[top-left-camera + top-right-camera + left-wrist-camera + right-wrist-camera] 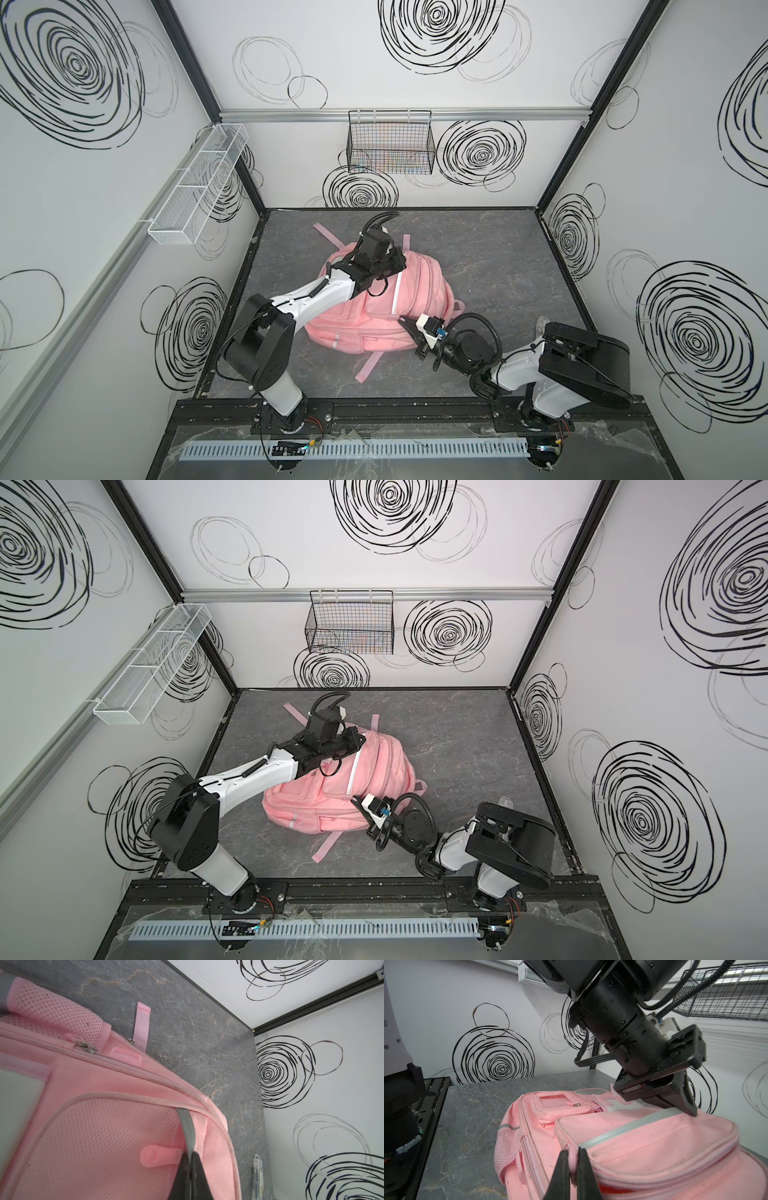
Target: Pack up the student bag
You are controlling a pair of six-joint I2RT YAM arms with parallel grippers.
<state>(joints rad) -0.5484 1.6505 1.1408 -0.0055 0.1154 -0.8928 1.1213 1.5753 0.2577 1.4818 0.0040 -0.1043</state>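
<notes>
In both top views the bag (374, 320) lies flat in the middle of the table (498, 257). Left wrist view: the left claw (190, 1155) is together, tips on the grey strip (185, 1126); that hold may slide off. Right wrist view: the right claw (572, 1151) clamps the pink zip pull (572, 1160); a hard tug could drag the bag or slip free.

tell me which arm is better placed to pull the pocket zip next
Right. The right gripper is shut on the pink zipper pull of the student bag; the left gripper is shut at the grey strip, away from it.
</notes>
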